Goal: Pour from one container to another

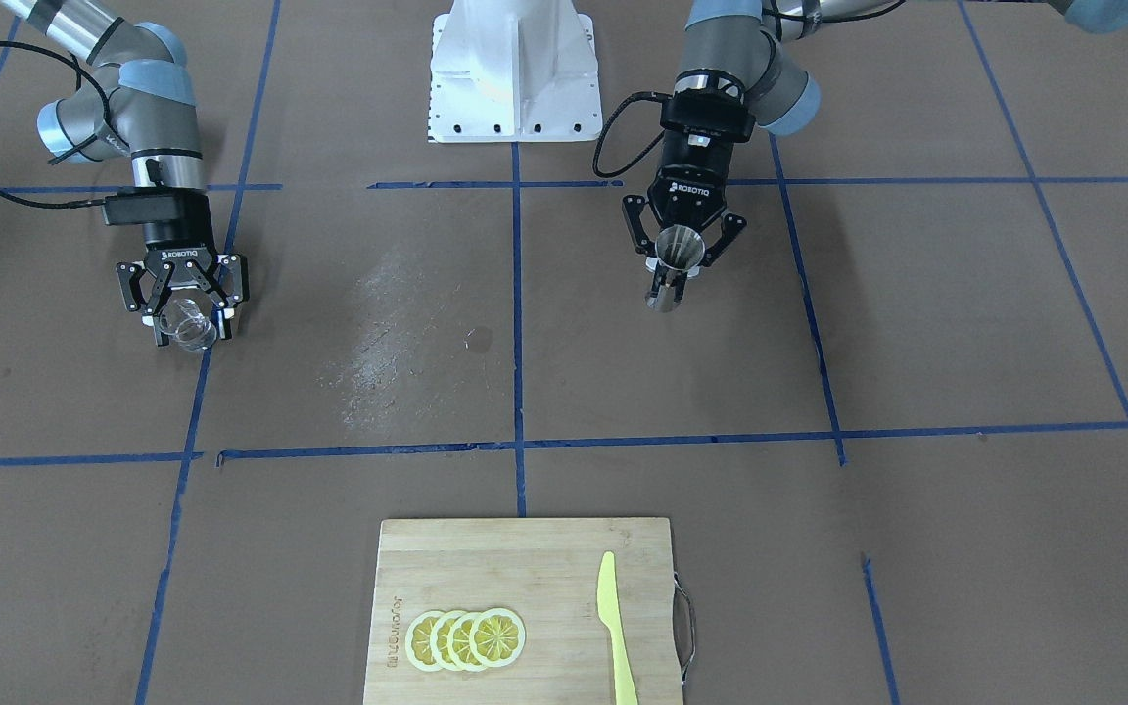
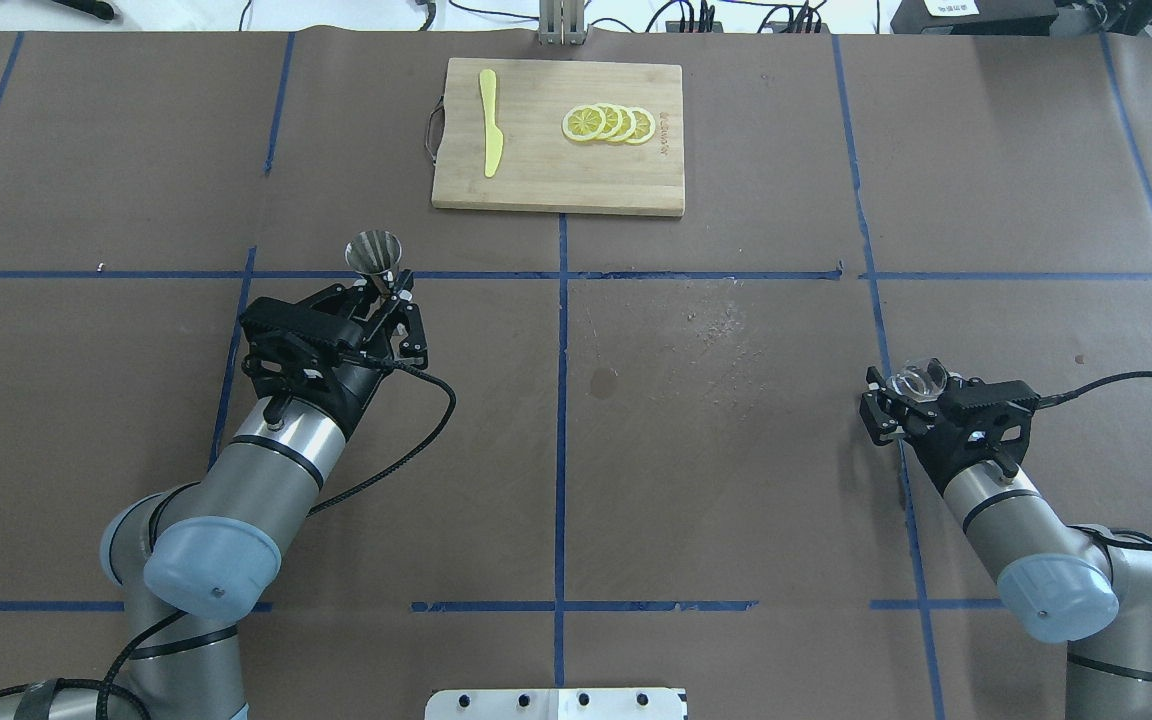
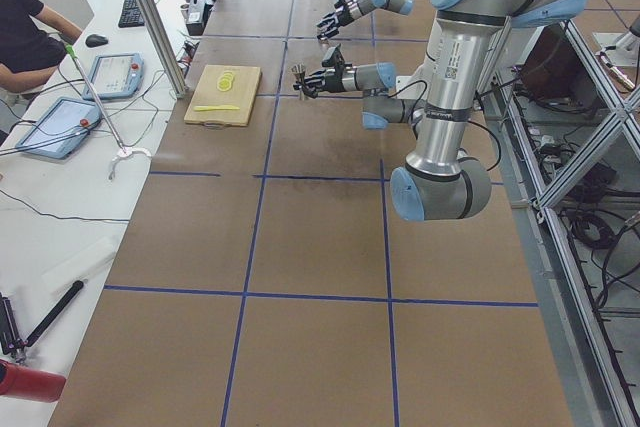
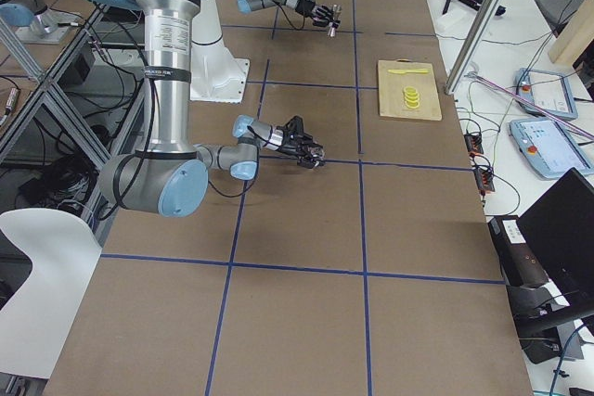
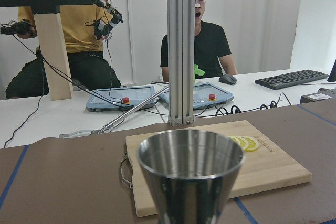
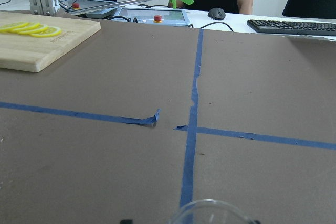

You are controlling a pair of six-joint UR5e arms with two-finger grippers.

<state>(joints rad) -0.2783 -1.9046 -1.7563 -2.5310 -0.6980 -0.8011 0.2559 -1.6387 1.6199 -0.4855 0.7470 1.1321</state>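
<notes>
A steel cone-shaped cup [image 1: 679,251] is held upright with my left gripper [image 1: 673,282] shut on its narrow lower part. In the overhead view the cup [image 2: 374,251] stands out beyond the left gripper [image 2: 387,287], left of the centre line. It fills the bottom of the left wrist view, cup [image 5: 190,174], and its steel inside shows. A clear glass [image 1: 186,324] sits in my right gripper [image 1: 188,331], which is shut on it far to the right, glass [image 2: 917,378], gripper [image 2: 908,392]. Only the glass rim [image 6: 210,209] shows in the right wrist view.
A wooden cutting board [image 2: 546,172] lies at the far middle edge with lemon slices [image 2: 609,123] and a yellow knife [image 2: 489,135] on it. A small dark stain [image 2: 603,381] and pale scuffs mark the table's middle. The robot base [image 1: 513,69] stands between the arms.
</notes>
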